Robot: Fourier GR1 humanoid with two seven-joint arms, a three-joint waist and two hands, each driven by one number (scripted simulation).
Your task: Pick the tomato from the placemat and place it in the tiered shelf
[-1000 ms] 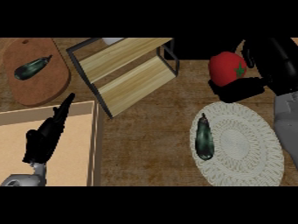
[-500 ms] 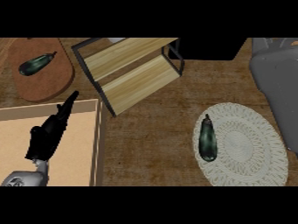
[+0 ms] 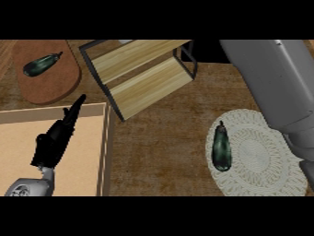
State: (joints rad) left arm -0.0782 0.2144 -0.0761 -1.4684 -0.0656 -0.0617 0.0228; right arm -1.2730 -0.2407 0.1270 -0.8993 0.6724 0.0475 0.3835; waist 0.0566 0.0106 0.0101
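Here, black-framed tiered shelf (image 3: 142, 73), pale wood tiers, left hand (image 3: 52, 144) fingers (image 3: 73, 110) straight, pressed together

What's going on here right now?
The right forearm stretches across the counter, past the white placemat and to the right of the tiered shelf. Its hand is out of view, and no tomato shows anywhere. A dark eggplant lies on the placemat. The left hand rests open over the wooden tray.
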